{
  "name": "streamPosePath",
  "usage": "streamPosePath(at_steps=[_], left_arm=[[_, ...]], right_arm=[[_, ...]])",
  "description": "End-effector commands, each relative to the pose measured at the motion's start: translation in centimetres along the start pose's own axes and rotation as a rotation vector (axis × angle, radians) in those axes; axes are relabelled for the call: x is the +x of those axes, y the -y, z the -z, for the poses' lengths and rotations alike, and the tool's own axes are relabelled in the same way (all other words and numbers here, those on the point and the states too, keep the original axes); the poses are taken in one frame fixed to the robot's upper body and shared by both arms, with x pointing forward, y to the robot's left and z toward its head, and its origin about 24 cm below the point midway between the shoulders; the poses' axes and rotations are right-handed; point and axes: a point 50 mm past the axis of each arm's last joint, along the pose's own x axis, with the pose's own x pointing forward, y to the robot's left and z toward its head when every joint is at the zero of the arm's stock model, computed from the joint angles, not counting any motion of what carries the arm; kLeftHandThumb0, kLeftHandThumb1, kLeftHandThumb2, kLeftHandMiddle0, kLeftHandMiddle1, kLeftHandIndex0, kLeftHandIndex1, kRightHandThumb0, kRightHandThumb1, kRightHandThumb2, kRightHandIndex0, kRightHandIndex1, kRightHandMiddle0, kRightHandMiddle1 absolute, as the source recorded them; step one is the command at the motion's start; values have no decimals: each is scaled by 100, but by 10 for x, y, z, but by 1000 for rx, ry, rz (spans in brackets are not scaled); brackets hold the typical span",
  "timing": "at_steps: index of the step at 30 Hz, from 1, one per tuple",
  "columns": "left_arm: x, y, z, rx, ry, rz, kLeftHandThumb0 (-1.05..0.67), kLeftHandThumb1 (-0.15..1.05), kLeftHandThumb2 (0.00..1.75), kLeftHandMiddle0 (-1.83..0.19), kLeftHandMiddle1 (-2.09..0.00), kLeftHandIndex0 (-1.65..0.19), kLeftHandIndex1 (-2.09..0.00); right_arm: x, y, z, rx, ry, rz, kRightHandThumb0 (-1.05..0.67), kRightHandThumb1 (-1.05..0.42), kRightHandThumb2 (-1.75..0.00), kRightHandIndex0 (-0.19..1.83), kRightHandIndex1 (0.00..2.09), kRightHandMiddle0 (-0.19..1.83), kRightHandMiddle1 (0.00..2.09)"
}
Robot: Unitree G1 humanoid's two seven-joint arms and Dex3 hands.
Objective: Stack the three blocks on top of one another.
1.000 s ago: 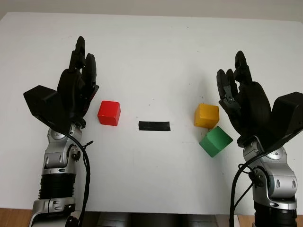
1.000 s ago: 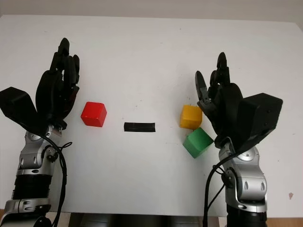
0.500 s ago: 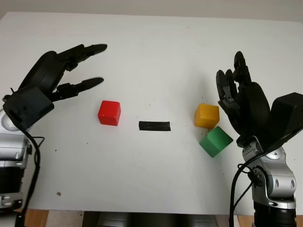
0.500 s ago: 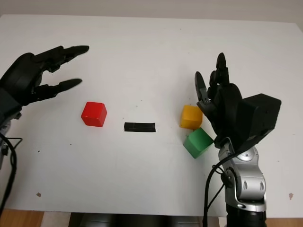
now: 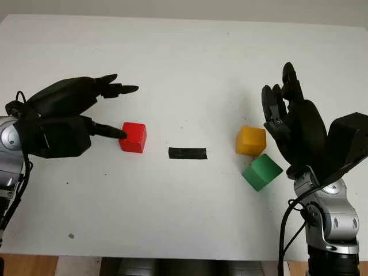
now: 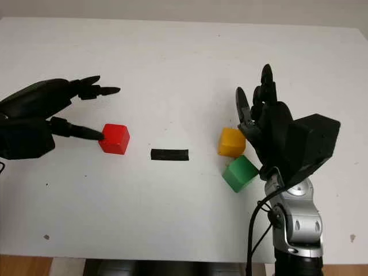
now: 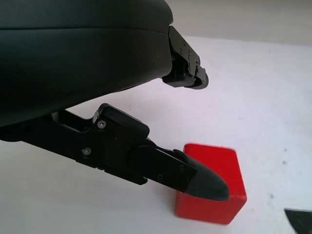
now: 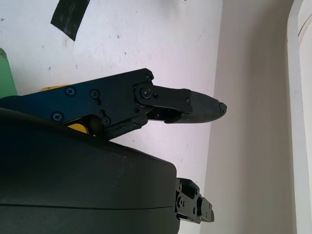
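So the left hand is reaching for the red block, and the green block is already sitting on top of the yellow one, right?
Not quite. The green block is not on the yellow block; it sits on the table beside it, nearer the robot, as the left eye view shows. The left hand, open, is indeed at the red block.

A white surface [image 5: 190,69] spreads from 9 to 3 o'clock, with a few small dark specks. A short strip of black tape [image 5: 187,153] lies near its middle. A pale wall [image 5: 230,8] runs along 12 o'clock. Brown wooden floor [image 6: 23,265] shows at 7 o'clock.
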Motion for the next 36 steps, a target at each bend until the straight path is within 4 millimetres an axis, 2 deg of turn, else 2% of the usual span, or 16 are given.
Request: streamPosePath(at_steps=[1, 12, 21, 22, 24, 25, 27, 31, 36], left_arm=[[-3, 3, -2, 35, -1, 29, -86, 99, 6, 4, -3, -23, -1], [-12, 21, -9, 107, -18, 60, -80, 99, 5, 6, -5, -19, -4], [-13, 33, -10, 91, -21, 23, -71, 97, 5, 0, -7, -39, -16], [-14, 34, -10, 90, -18, 15, -70, 97, 5, -2, -6, -35, -30], [-14, 36, -10, 94, -4, -27, -68, 97, 5, -6, -6, -17, -76], [-15, 37, -10, 84, 3, -50, -66, 98, 6, -11, -7, -14, -96], [-15, 39, -10, 57, 14, -98, -61, 100, 6, -16, -8, -14, -114], [-13, 40, -10, 35, 31, -164, -56, 103, 6, -23, -8, -16, -134], [-11, 42, -7, 0, 40, -186, -53, 105, 6, -26, -8, -19, -147]], right_arm=[[-1, -1, -4, -2, 16, 3, -55, -105, -49, -19, 0, -19, 0], [0, 0, -5, 18, 10, 10, -55, -105, -47, -19, 0, -19, 0], [2, 1, -5, 35, 13, 5, -56, -105, -46, -19, 0, -19, 0], [2, 1, -5, 35, 14, 4, -56, -105, -46, -19, 0, -19, 0], [2, 1, -6, 30, 13, 4, -56, -105, -46, -19, 0, -19, 0], [2, 1, -6, 29, 11, 5, -56, -105, -46, -19, 0, -19, 0], [1, 1, -6, 27, 10, 6, -56, -105, -46, -19, 0, -19, 0], [2, 1, -5, 32, 12, 3, -55, -105, -46, -19, 0, -19, 0], [2, 1, -6, 37, 15, 1, -54, -105, -47, -19, 0, -19, 0]])
